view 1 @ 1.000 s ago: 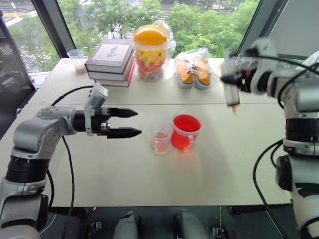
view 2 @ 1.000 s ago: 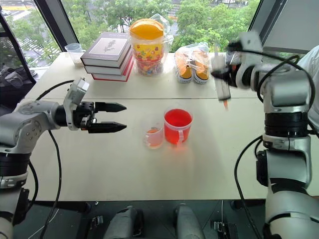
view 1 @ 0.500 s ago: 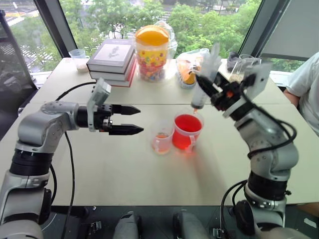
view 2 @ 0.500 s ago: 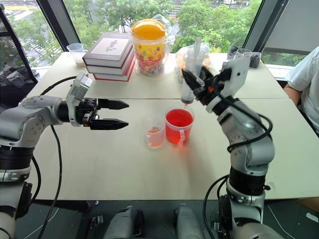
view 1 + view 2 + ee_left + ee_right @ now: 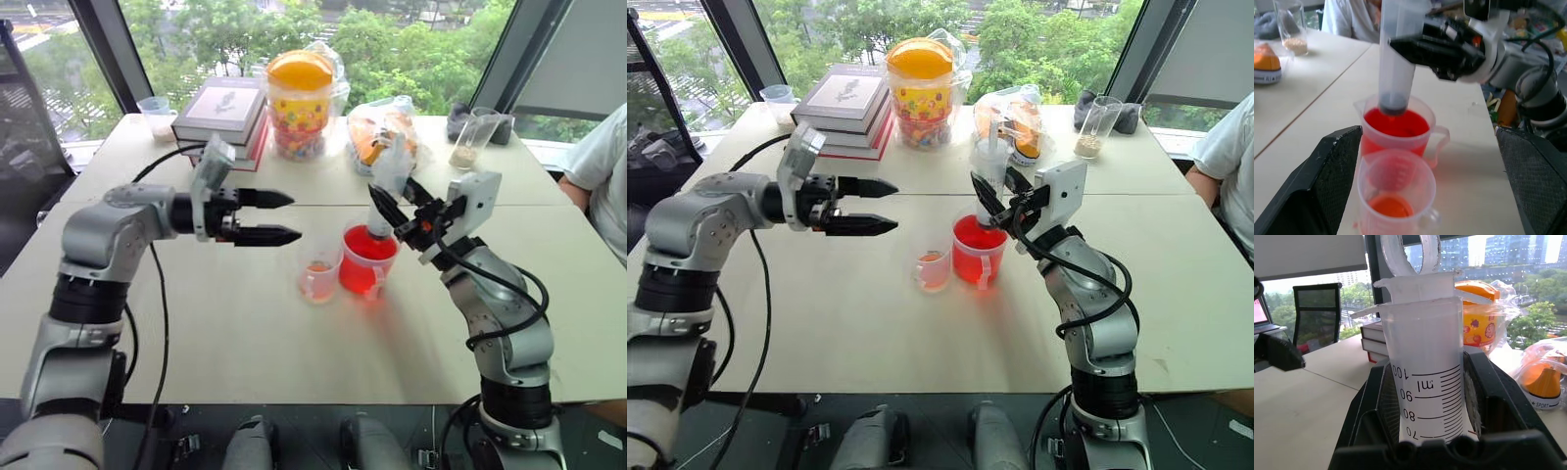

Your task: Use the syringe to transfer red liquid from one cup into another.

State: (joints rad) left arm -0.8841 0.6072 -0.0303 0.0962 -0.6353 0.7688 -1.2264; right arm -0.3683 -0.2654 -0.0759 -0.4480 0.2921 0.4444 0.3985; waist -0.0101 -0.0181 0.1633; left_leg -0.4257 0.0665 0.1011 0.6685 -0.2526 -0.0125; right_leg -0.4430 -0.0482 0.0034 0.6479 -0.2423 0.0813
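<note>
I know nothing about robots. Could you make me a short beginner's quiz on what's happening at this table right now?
1. True or false: the right end effector grips the syringe.
2. Where is the syringe's lower end? A) over the books B) in the wide red cup C) in the small cup
3. Fill in: the left end effector is open and holds ____.

Key
1. True; it is shut on the barrel.
2. B; the left wrist view shows the end at the red liquid.
3. Nothing; it hovers above the table, apart from both cups.
</note>
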